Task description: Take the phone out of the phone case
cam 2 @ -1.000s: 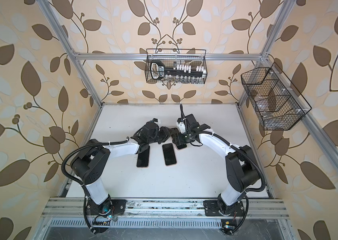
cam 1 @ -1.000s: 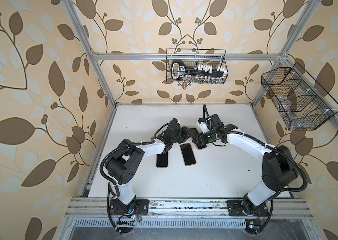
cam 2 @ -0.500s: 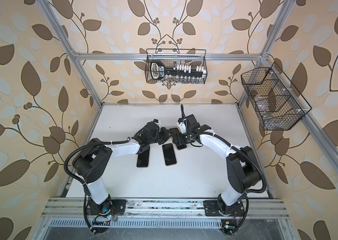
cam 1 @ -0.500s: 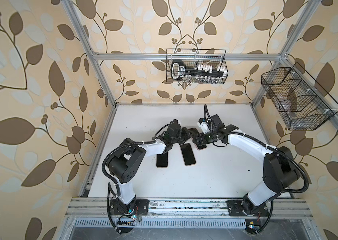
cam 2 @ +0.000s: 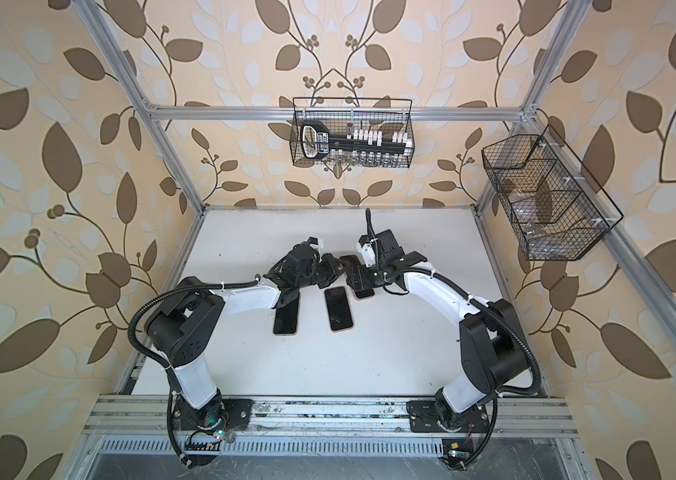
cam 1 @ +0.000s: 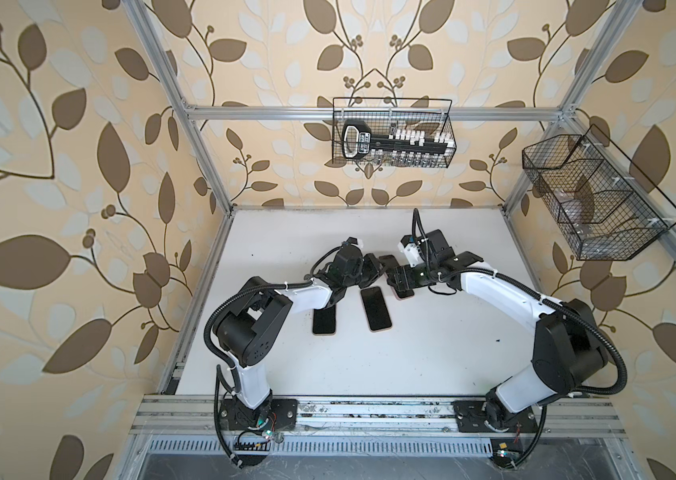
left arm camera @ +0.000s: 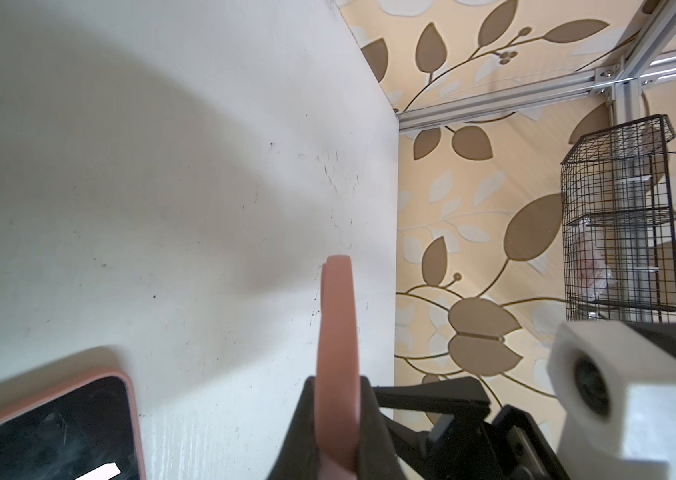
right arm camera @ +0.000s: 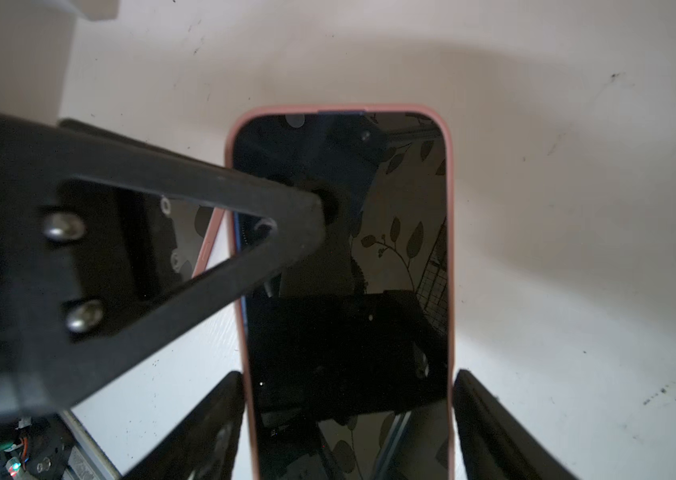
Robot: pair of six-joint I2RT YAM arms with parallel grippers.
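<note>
Pinching one long edge of the pink case (left arm camera: 336,316), the left claw (left arm camera: 336,401) has its jaws pressed together on that rim. The left wrist view shows the rim edge-on between both fingers. In the right wrist view, a left-claw finger (right arm camera: 286,216) reaches over the dark screen. The case wall beside it bows away from the body of the phone (right arm camera: 344,257).

The phone is held screen up above the table (cam 1: 432,357), seated in the case, between the two arms. In a top view its near end (cam 1: 404,293) shows under the right claw.

The right claw (right arm camera: 346,432) is spread, with one finger (right arm camera: 207,424) just beside each long side of the case. Whether they touch it cannot be told.

A second phone (cam 1: 376,309) and a third phone (cam 1: 324,321) lie flat, screen up, nearer the arm bases. They sit side by side without touching.
</note>
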